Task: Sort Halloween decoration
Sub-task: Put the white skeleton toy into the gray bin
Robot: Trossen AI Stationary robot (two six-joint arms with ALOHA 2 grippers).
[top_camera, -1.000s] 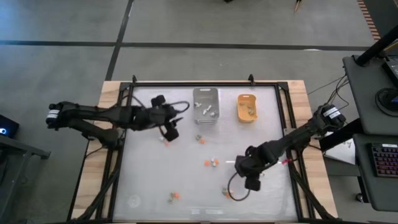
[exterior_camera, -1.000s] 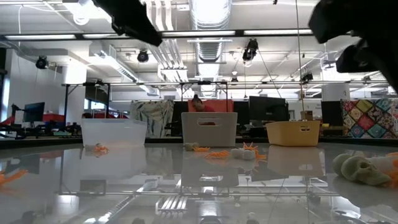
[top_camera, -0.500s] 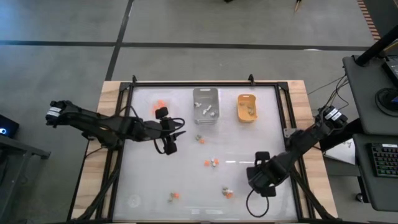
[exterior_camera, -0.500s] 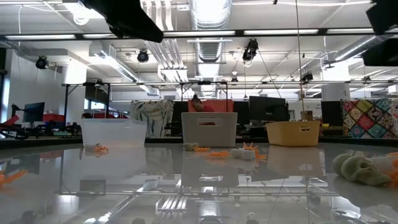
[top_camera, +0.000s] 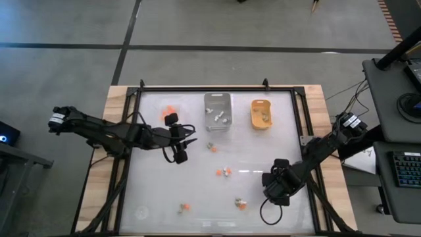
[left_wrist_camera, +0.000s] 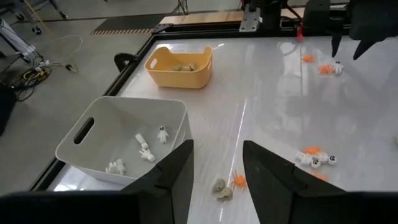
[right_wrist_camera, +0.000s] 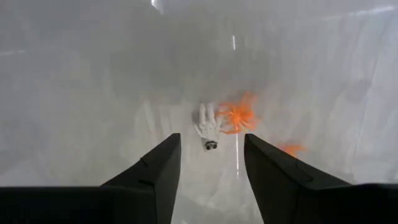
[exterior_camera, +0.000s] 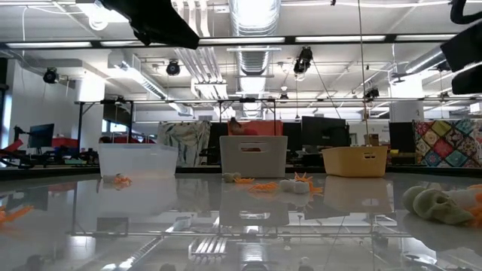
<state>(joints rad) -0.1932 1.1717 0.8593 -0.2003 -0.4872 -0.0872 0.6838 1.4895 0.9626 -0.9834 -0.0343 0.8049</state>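
Across the white table (top_camera: 151, 191), about a dozen tiny Halloween trinkets (top_camera: 223, 172) scattered loose: bright orange spider-like bits, white skeleton figures, a tan skull, mostly in mixed pairs near the middle and the near edge. Along the far edge, three small trays in a row: a clear tray (exterior_camera: 138, 159) with orange pieces inside, a grey tray (top_camera: 217, 110) with white skeletons (left_wrist_camera: 146, 151) (three, by the left wrist view), and an orange-yellow tray (top_camera: 261, 114) with tan pieces. Left gripper (left_wrist_camera: 216, 165) above the table just before the grey tray, fingers apart and empty, a skull (left_wrist_camera: 220, 188) and an orange spider (left_wrist_camera: 238, 181) on the surface beyond the tips. Right gripper (right_wrist_camera: 209, 163) low over the right near part of the table, fingers apart and empty, aimed at a white skeleton (right_wrist_camera: 207, 123) touching an orange spider (right_wrist_camera: 236, 116). Nothing between fingers and that pair.
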